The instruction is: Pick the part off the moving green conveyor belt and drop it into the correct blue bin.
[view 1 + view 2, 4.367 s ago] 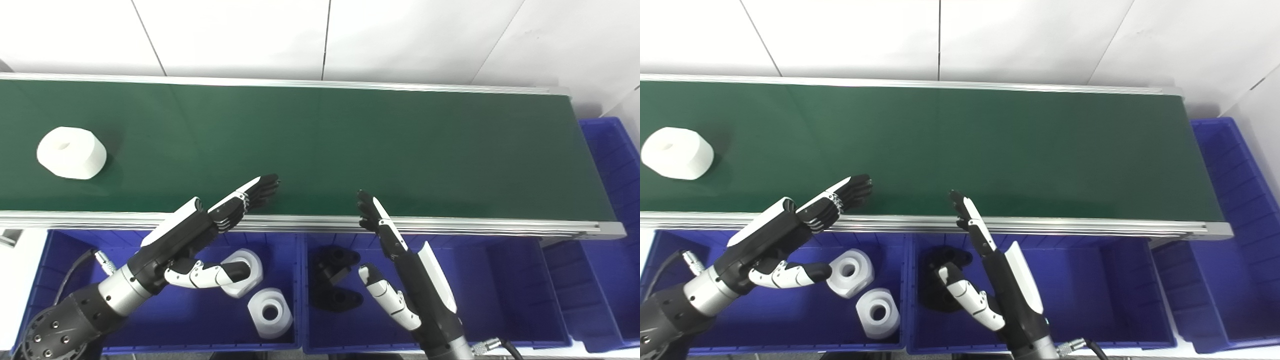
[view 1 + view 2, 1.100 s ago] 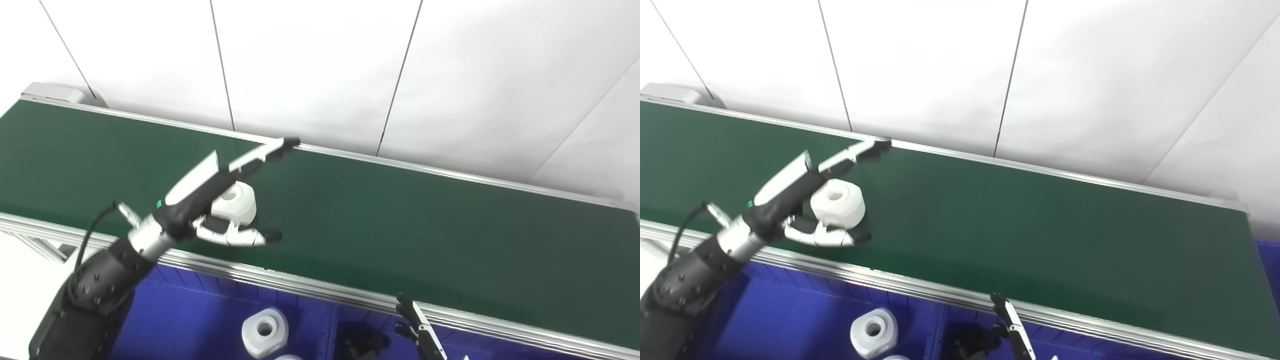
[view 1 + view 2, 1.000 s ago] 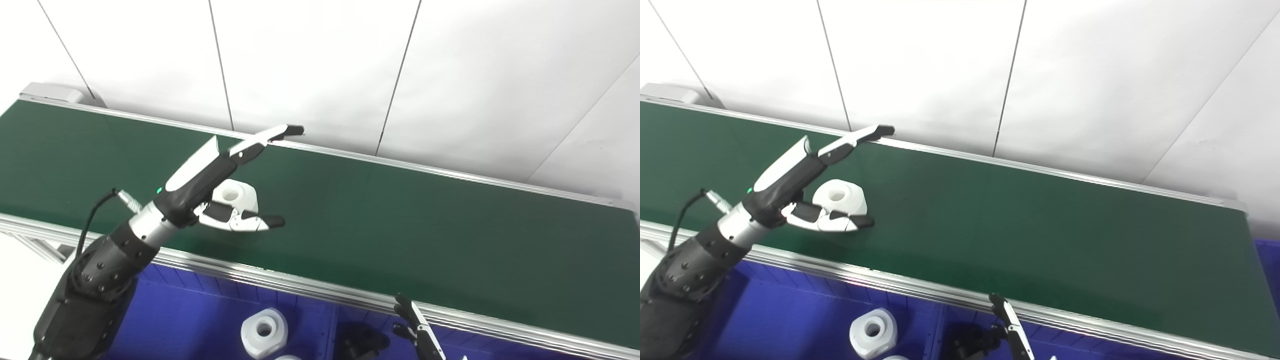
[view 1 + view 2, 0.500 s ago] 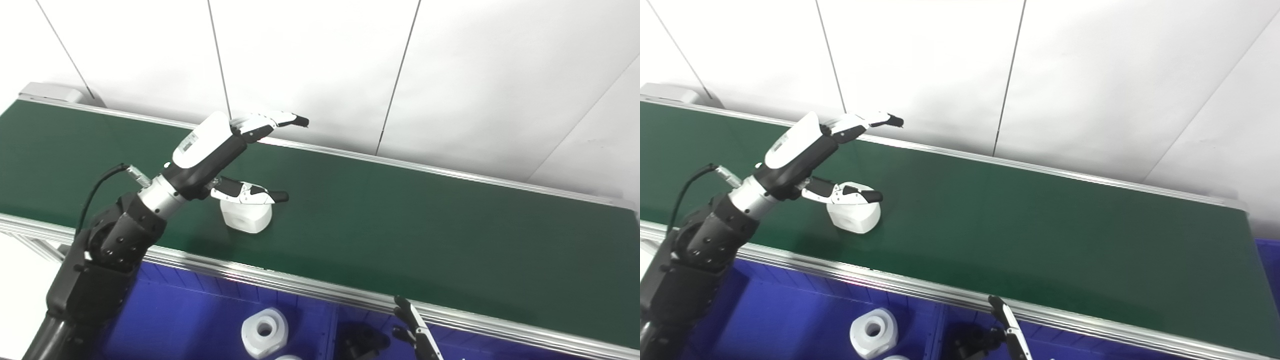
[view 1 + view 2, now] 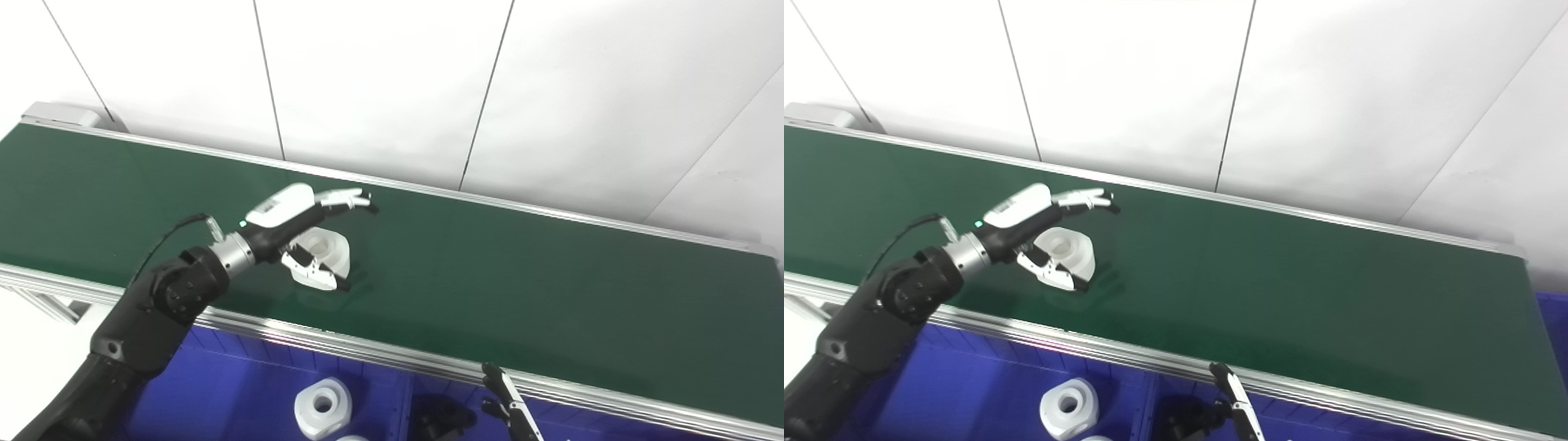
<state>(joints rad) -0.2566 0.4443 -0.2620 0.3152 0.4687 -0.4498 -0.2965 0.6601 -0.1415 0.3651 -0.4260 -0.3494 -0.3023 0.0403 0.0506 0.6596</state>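
My left hand (image 5: 306,236) cups the white part (image 5: 327,251), fingers apart; it looks stiff, light, slick—I'd grip its flat sides.

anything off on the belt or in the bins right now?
Nothing stands out. The white part sits on the green belt, the left hand open around it. White parts lie in the left blue bin, black ones in the next.
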